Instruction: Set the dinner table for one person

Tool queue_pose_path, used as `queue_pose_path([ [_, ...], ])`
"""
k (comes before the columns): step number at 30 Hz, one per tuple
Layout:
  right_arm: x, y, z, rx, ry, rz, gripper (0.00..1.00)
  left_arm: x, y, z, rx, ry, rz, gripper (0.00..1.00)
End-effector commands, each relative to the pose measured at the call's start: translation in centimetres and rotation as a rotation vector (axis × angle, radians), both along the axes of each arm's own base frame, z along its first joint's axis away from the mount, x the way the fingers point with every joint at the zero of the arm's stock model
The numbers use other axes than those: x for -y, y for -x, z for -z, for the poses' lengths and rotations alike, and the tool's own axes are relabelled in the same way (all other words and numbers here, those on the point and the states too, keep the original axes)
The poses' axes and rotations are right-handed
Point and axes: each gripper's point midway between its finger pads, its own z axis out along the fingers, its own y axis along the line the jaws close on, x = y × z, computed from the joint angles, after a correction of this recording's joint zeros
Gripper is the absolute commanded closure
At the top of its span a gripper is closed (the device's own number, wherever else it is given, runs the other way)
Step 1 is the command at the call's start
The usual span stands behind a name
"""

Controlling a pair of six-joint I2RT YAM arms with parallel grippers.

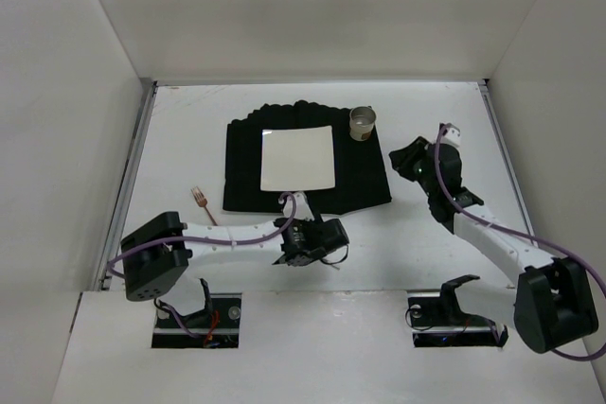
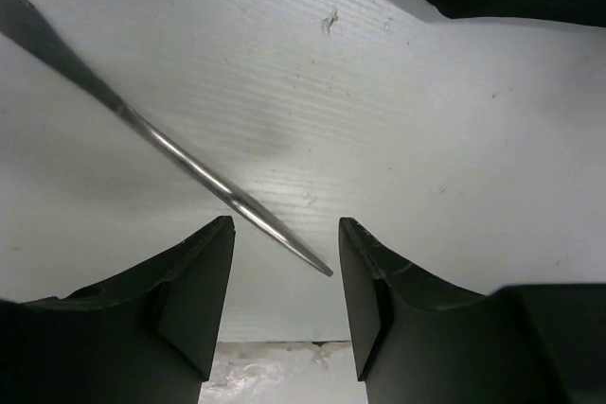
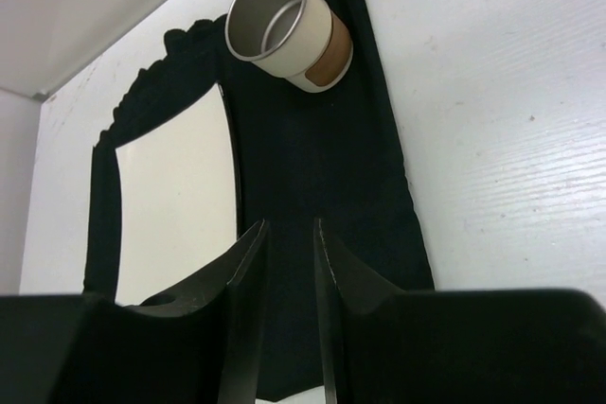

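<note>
The white desk [image 1: 189, 139] spreads from the arm bases to the far wall and carries everything. In its middle lies a black placemat [image 1: 360, 177] with a square white plate [image 1: 298, 158] on it, and a metal cup [image 1: 363, 122] stands upright on the far right corner of the mat. A small fork [image 1: 202, 201] lies left of the mat. The left jaws are open low over the desk, with the tip of a thin metal utensil [image 2: 189, 163] between them, not gripped. The right jaws stand only slightly apart and hold nothing
</note>
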Motion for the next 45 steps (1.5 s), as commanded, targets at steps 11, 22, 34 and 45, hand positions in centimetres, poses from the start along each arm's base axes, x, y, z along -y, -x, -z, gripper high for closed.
queue_pose_path([
  [11, 0.0, 0.4, -1.7, 0.058, -0.041, -0.018, 0.67, -1.1, 2.6, 2.4, -0.231, -0.012, -0.196, 0.57],
  [22, 0.0, 0.5, -1.8, 0.064, -0.048, -0.021, 0.66, -2.0, 2.1, 4.5, -0.250, -0.062, -0.230, 0.59],
  [34, 0.3, 0.5, -1.9, 0.067, -0.056, -0.011, 0.64, -6.2, 4.0, 6.3, -0.337, -0.143, -0.244, 0.86],
  [45, 0.2, 0.4, -1.9, 0.073, -0.066, -0.009, 0.64, -8.1, 5.2, 7.7, -0.359, -0.182, -0.207, 0.78],
])
